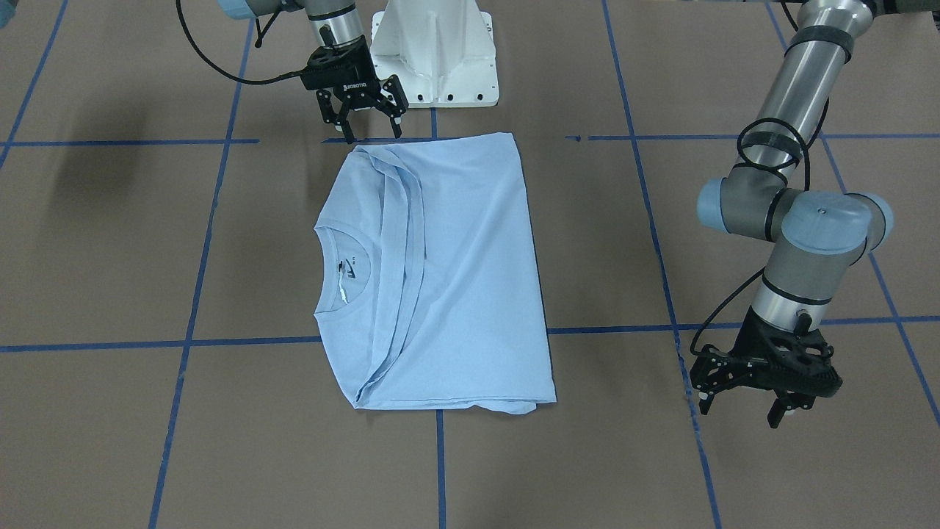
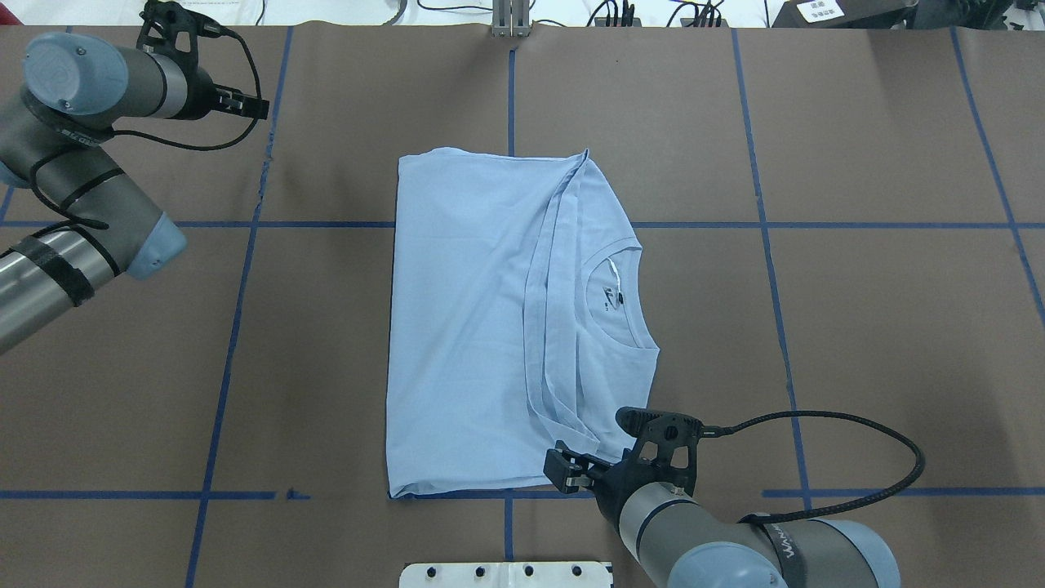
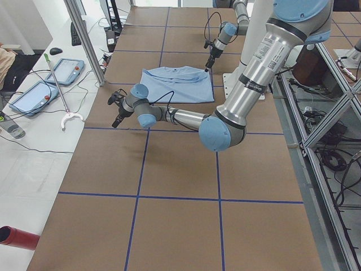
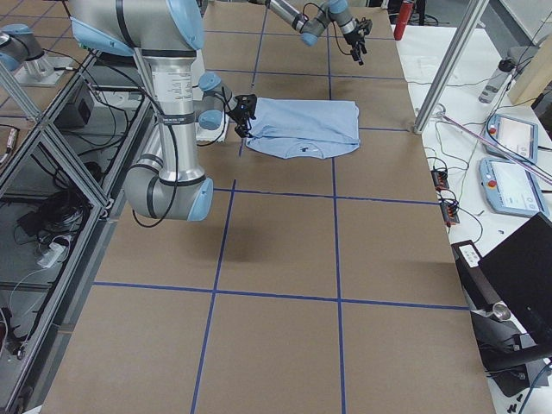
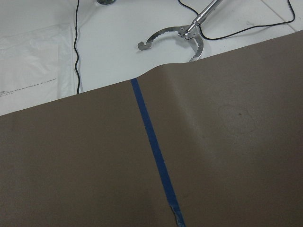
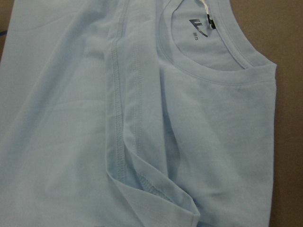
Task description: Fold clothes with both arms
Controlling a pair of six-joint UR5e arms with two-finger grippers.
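Observation:
The light blue T-shirt (image 1: 455, 279) lies folded into a rectangle at the table's middle, with its round collar (image 1: 345, 272) and dark neck label face up. It also shows in the overhead view (image 2: 465, 327) and fills the right wrist view (image 6: 142, 118). The chest print is hidden. My right gripper (image 1: 371, 131) is open and empty, just above the shirt's corner nearest the robot base; the overhead view (image 2: 565, 475) shows it there too. My left gripper (image 1: 740, 411) is open and empty, far off the shirt over bare table, near the far edge (image 2: 249, 106).
The white pedestal base (image 1: 433, 59) stands just behind the right gripper. Blue tape lines (image 1: 440, 470) cross the brown table. The left wrist view shows the table's far edge and a metal grabber tool (image 5: 182, 35) beyond it.

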